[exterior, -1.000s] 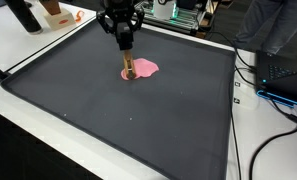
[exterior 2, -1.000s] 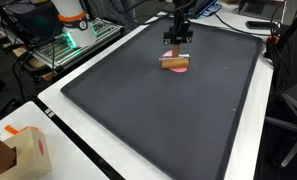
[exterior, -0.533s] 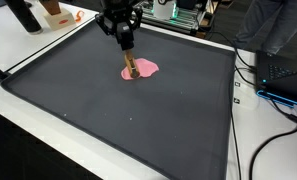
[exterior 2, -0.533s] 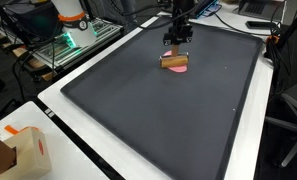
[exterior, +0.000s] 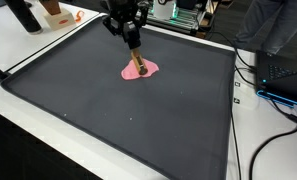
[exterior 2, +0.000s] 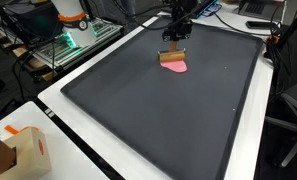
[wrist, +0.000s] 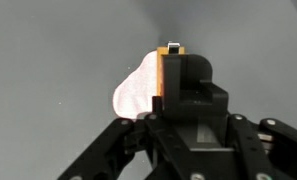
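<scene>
Gripper (exterior: 133, 46), clamped on the wooden roller's handle, is moving it level over the pink patch (exterior: 151, 70), drifting toward the black mat's (exterior: 138, 125) far edge.

Straight down from the jaws of the gripper (exterior: 132, 45), the way is taken up by the wooden roller (exterior: 137, 64) they clamp and the pink piece (exterior: 149, 70) just under it on the dark mat (exterior: 118, 120). On every side of the jaws, both exterior views show open mat with wide room to pass. Obstacles stand only well apart from the jaws, off the mat: a black object (exterior: 24, 15), an orange-and-white object (exterior: 58, 14), green-lit equipment (exterior: 183, 12), cables (exterior: 278, 90) and a cardboard box (exterior 2: 23, 150).
</scene>
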`<act>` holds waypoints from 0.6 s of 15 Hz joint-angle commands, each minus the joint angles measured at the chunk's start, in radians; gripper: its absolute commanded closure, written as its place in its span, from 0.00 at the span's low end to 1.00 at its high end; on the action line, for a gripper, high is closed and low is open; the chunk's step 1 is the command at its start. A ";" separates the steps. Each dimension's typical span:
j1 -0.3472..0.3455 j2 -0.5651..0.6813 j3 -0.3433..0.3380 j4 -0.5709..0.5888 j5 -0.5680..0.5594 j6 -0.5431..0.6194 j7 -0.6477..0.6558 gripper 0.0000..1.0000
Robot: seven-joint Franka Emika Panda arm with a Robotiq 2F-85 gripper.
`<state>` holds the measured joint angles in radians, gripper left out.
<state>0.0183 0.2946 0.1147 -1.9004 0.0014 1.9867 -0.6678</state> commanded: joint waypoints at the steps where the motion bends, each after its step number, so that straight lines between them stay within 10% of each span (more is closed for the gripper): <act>1: 0.002 0.035 0.026 -0.020 0.071 -0.061 -0.007 0.77; 9: 0.028 -0.030 0.036 -0.033 0.048 -0.042 0.029 0.77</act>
<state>0.0297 0.3049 0.1460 -1.9079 0.0622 1.9235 -0.6668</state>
